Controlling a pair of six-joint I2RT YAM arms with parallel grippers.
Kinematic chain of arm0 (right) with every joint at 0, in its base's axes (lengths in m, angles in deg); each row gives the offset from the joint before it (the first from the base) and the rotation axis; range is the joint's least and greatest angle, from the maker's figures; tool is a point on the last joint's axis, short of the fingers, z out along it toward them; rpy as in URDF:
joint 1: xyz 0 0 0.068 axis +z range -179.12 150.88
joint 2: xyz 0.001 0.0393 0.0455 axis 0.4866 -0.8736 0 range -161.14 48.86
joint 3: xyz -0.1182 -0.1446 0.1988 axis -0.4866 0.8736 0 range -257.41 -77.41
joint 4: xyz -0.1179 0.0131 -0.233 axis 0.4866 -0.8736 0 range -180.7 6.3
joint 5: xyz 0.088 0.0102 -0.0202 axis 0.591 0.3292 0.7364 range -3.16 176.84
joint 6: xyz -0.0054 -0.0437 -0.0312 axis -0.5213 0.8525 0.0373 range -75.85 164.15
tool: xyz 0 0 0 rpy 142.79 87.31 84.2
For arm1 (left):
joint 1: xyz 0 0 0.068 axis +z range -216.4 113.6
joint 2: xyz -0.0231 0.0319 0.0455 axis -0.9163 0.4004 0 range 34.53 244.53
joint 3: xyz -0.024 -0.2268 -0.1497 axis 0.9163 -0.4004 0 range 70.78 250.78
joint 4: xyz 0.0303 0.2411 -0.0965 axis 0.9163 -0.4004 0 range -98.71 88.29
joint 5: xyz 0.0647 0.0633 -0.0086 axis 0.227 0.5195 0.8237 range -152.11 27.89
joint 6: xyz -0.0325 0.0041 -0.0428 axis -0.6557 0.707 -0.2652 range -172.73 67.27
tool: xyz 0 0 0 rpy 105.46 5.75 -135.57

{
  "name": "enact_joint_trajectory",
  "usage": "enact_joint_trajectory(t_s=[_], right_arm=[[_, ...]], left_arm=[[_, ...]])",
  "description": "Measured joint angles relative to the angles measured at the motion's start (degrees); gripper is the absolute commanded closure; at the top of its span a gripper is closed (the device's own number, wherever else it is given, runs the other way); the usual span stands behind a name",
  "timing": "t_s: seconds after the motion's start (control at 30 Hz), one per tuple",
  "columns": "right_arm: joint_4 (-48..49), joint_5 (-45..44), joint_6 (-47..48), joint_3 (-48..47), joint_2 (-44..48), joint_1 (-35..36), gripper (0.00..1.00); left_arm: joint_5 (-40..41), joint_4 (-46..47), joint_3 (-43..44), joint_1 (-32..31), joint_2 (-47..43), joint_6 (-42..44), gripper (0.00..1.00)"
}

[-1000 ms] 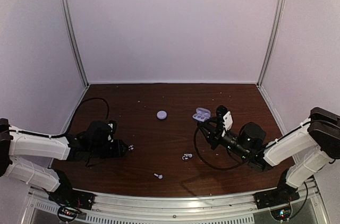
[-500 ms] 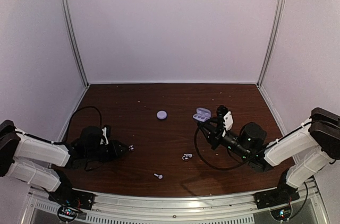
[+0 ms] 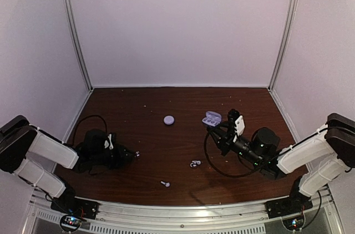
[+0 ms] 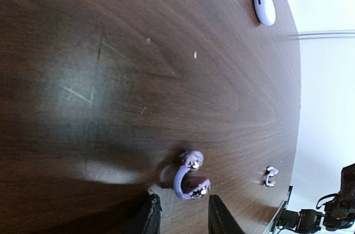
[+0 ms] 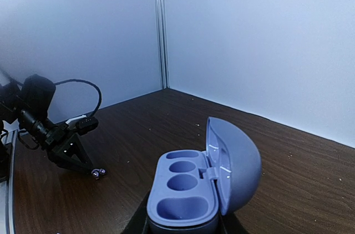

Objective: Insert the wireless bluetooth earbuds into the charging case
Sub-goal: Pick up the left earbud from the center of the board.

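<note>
On the left side of the bench [image 3: 166, 142], our left hand [image 4: 182, 214] lies low with its fingers apart and nothing between them. One earbud [image 4: 189, 180] lies just in front of the tips. Our right hand [image 3: 217, 127] seems closed on the open case [image 5: 191, 189], and its hollows look empty. Two more earbuds [image 3: 194, 163] lie on the bench between the arms. We judge the risk is this: the earbud is tiny and rounded, so the closing fingers may push it away or pinch it crooked, and then it would not sit in a hollow.
</note>
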Motion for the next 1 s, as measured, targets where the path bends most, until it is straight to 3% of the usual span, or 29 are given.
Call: enact_joint_trajectory(t_s=[0.7, 1.0], right_arm=[[-1.2, -0.02, 0.07, 0.0, 1.2, 0.0, 0.99], [-1.66, -0.02, 0.15, 0.0, 1.49, 0.0, 0.99]], left_arm=[[-9.01, 16.76, -1.16, 4.07, 11.52, -6.08, 0.81], [-9.44, 18.73, -1.2, 4.74, 13.57, -6.4, 0.94]])
